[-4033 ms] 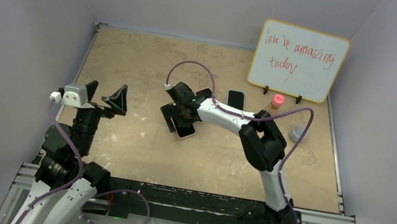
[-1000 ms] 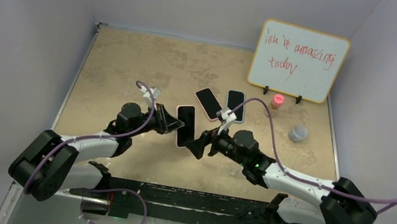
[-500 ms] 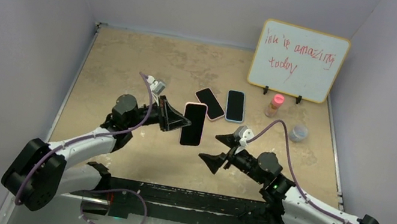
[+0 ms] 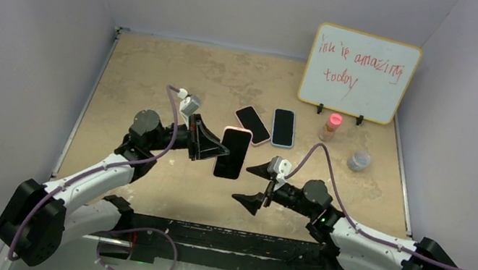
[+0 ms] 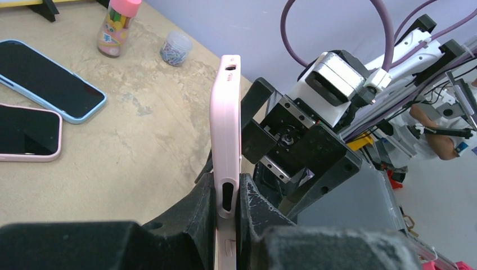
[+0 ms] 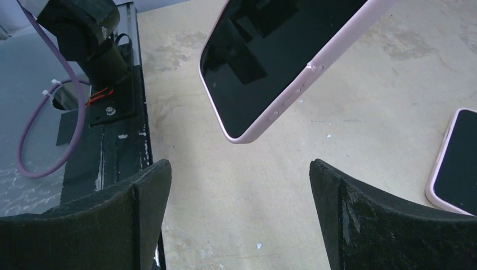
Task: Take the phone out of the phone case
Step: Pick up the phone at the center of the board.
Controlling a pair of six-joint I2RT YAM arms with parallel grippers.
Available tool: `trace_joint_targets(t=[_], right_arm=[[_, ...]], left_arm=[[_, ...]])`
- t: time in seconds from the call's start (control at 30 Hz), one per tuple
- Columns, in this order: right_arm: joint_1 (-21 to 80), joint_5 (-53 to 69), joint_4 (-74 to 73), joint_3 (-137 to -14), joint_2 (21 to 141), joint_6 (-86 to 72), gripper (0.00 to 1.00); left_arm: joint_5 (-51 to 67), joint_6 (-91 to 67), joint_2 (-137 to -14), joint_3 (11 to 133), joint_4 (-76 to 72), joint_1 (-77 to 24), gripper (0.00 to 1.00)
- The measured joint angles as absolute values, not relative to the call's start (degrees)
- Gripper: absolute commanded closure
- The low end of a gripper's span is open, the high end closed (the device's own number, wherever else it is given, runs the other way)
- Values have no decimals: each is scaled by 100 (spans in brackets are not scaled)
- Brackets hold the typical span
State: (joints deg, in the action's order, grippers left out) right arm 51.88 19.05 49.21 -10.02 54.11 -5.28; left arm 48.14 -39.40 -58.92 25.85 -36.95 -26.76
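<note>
- The phone (image 4: 232, 156) is seated inside its pink phone case (image 5: 225, 124), and both are held clear of the table (image 4: 158, 77), near the middle of the workspace.
- The left gripper (image 4: 221, 151) is clamped on the cased phone. In the left wrist view the case is seen edge-on, with the fingers (image 5: 199, 211) pressed against it from either side.
- The right gripper (image 4: 251, 185) is spread wide and nothing is gripped by it. It is placed just beside the phone, on the near right, and no contact can be seen.
- In the right wrist view, the dark screen and a rounded corner of the case are shown above the spread fingers (image 6: 140, 219).
- Two more handsets are laid flat on the table beyond the held one: a pink-cased phone (image 4: 253, 124) and a blue-cased phone (image 4: 283, 127), side by side.
- A whiteboard (image 4: 358, 73) is propped at the far right, with a pink-capped bottle (image 4: 331, 126) just in front of it and a small jar (image 4: 359, 160) nearby.
</note>
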Motion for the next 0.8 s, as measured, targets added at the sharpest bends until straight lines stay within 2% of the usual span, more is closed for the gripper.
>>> trace_joint_targets(t=[0.1, 0.2, 0.33, 0.63, 0.8], right_arm=[[5166, 2032, 5186, -1007, 5601, -493, 13], [5124, 2163, 5391, -1024, 5813, -480, 21], [5046, 2388, 5662, -1079, 6060, -454, 41], [4945, 2829, 6486, -1151, 6632, -607, 48], [4932, 3074, 6724, -1269, 6849, -705, 66]], left_arm=[[4869, -3992, -5909, 2585, -3715, -2681, 100], [4912, -4047, -5911, 2585, -3730, -2681, 100], [4950, -4130, -5911, 2585, -3767, -2687, 100], [5078, -4261, -5859, 2582, -3822, -2707, 100], [5129, -4431, -5850, 2582, -3983, -2714, 100]])
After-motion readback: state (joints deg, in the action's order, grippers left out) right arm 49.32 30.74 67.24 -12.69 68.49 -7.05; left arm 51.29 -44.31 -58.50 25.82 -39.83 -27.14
